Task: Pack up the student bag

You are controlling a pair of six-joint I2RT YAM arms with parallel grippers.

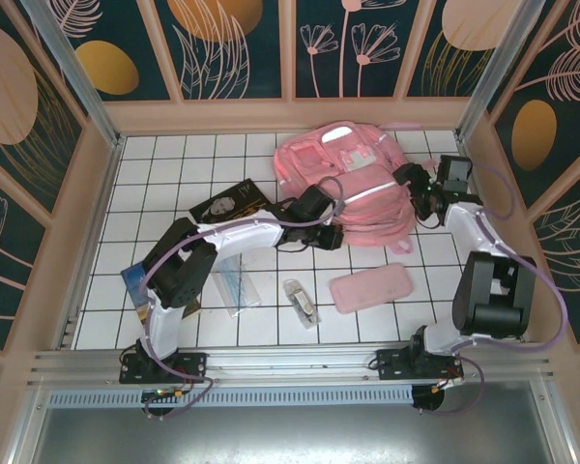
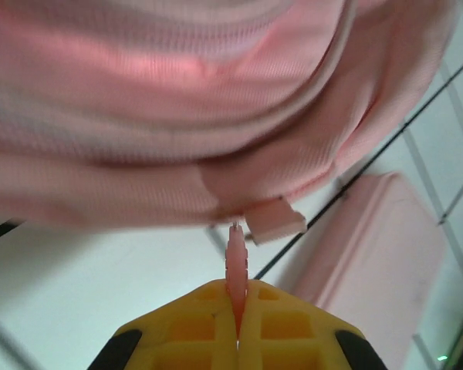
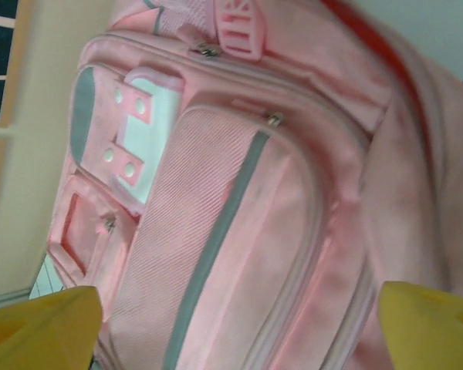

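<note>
The left gripper has its yellow fingers pressed together on a thin pink tab that sticks up from between them, probably a pull or strap end of the student bag, though the close view is too blurred to be sure. Just past the tab a short pink strap end hangs off the bag's lower edge, and the bag's ribbed pink fabric arches over the fingers. From above, the left gripper sits at the bag's near left edge, touching it. The right gripper is spread wide, one yellow fingertip at each lower corner of its own view, with the bag's front facing it: grey strips, zipped pockets and a white patch. In the top view the right gripper is just beside the bag's right side; I cannot tell whether it touches. The student bag lies flat at the far middle of the white gridded table, between the two arms. Nearer the bases lies a flat pink pencil case, apart from the bag. To its left are a small clear packet and a larger clear sleeve; a black booklet lies left of the bag, and a blue book lies partly under the left arm.
</note>
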